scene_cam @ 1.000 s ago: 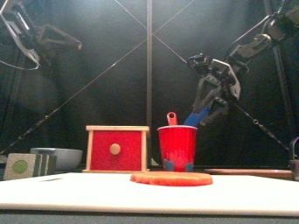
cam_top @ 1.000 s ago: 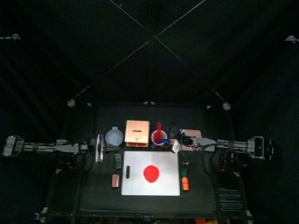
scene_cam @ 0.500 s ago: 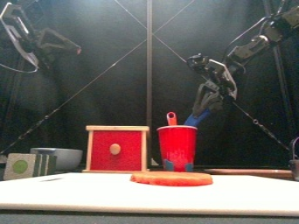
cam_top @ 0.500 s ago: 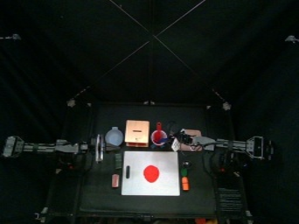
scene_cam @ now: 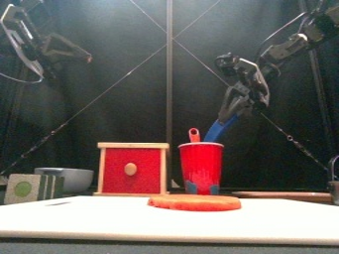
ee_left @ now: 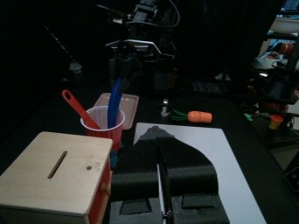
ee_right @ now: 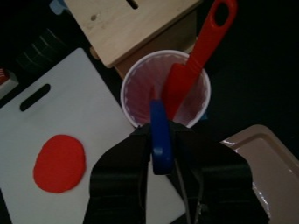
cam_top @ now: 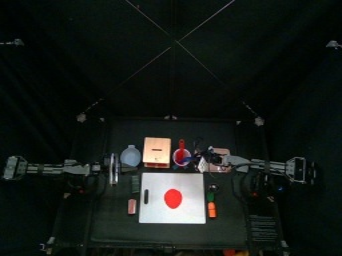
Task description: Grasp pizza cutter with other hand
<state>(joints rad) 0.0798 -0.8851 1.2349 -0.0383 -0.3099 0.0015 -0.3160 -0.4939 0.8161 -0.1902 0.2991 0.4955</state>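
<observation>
The pizza cutter [ee_right: 158, 140] stands in a red cup [scene_cam: 201, 167]. Only its blue handle [scene_cam: 220, 127] shows; the other end is hidden inside the cup. My right gripper [ee_right: 158, 156] hangs above the cup, right of the middle, and is shut on the top of that handle [ee_left: 115, 92]. A red spatula [ee_right: 198, 48] leans in the same cup. My left gripper [ee_left: 162, 150] is shut and holds nothing. It hangs high at the table's left side [cam_top: 118, 172], facing the cup.
A wooden box [scene_cam: 134, 169] with a red front stands left of the cup, and a bowl [cam_top: 130, 156] lies further left. In front lies a white board [cam_top: 174, 212] with a flat red disc [scene_cam: 195, 202]. An orange stick [cam_top: 211, 209] lies at the board's right edge.
The right gripper's jaws have closed from wide open onto the blue handle and it has shifted slightly upward. The left arm has not moved.
</observation>
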